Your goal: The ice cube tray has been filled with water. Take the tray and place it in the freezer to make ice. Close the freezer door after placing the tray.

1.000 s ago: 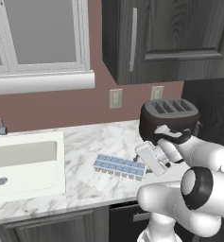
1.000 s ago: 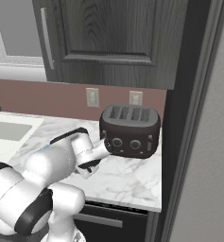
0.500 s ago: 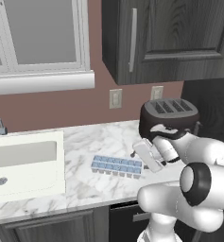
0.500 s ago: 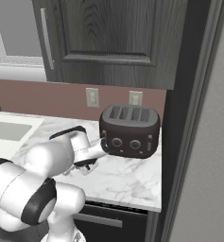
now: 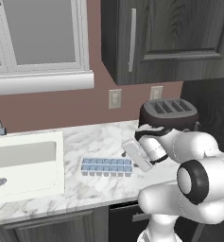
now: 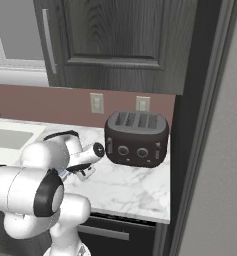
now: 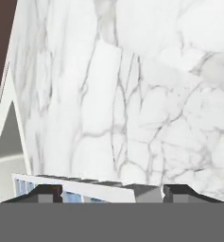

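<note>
While you look down the hand view, gripper (image 7: 111,193) sits w/ jaws wide either side of ice cube tray (image 5: 107,167), held above marble surface (image 5: 85,189) near sink (image 5: 23,165).

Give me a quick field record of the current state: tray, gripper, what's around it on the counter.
tray: ice cube tray is held above the marble counter, between the sink and the toaster
water: light-blue in the cells
gripper: gripper at the tray's right end, a fingertip on each side of it, jaws apart, gripping the tray
tray lifted: yes
toaster: dark, at the back of the counter, right of the tray
cabinet: dark wood upper cabinet above, closed
</note>
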